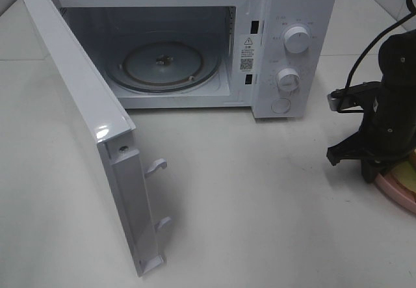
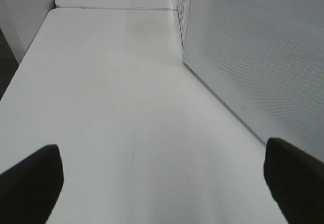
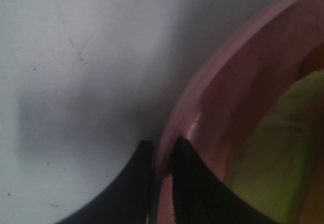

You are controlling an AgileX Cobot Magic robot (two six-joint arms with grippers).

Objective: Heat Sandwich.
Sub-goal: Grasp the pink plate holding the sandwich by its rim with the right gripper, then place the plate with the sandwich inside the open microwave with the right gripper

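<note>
The sandwich (image 3: 273, 153) lies on a round pink plate (image 3: 212, 97); only its pale green filling shows up close, and a sliver of the sandwich (image 1: 407, 176) peeks from behind the arm in the high view. My right gripper (image 3: 163, 155) has its two black fingers closed on the plate's rim, one outside and one inside. In the high view the right gripper (image 1: 372, 171) sits at the near-left edge of the pink plate (image 1: 398, 196), at the table's right. My left gripper (image 2: 162, 183) is wide open over bare table, holding nothing.
The white microwave (image 1: 286, 41) stands at the back with its door (image 1: 84, 119) swung wide toward the front left. Its glass turntable (image 1: 162, 64) is bare. The microwave's open door is close beside the left gripper. A cable loops above the right arm.
</note>
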